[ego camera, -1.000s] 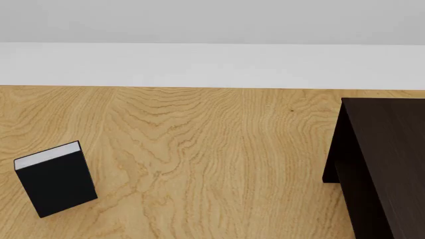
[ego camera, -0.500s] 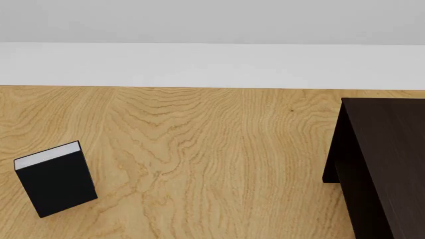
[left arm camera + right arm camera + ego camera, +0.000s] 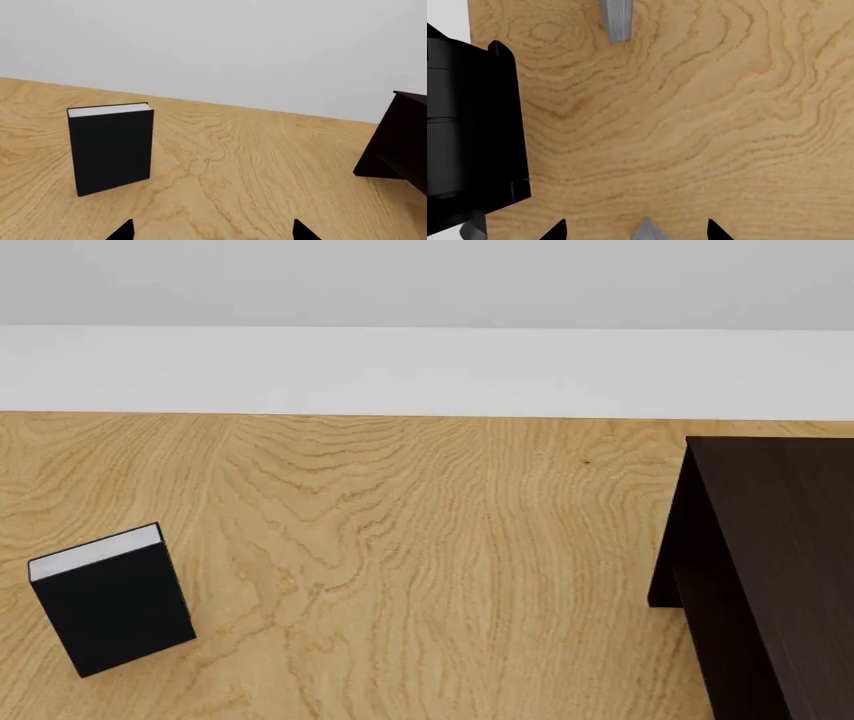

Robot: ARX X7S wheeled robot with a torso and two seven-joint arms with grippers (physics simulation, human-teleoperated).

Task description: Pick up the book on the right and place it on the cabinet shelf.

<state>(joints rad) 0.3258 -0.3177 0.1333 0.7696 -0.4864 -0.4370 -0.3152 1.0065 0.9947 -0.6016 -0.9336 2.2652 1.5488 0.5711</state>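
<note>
Fingertips of the left gripper [image 3: 213, 232] stand wide apart with nothing between them, hanging low over the wooden table [image 3: 253, 165] and touching nothing. The right gripper [image 3: 635, 231] is spread as well, pointing straight down at the tabletop. A narrow grey shape [image 3: 647, 233] shows in the gap between its tips, and neither tip visibly presses on it. A second grey shape [image 3: 616, 20] of the same tone lies farther off on the wood. These may be the two grey books seen edge-on, the nearer one being the book to fetch, but this view is too cropped to be sure.

A black book [image 3: 112, 598] with white pages stands upright near the table's left side, ahead and to the left of the left gripper and well apart from it. At the right stands the dark cabinet [image 3: 781, 560], its flat top reaching to the table's near right. The left wrist view shows a lower board under that top.

In the right wrist view a black part of the robot [image 3: 467, 130] fills one side beside the table's edge.

Between the black book and the cabinet the tabletop runs bare back to its far edge, with a white wall [image 3: 427, 370] beyond.
</note>
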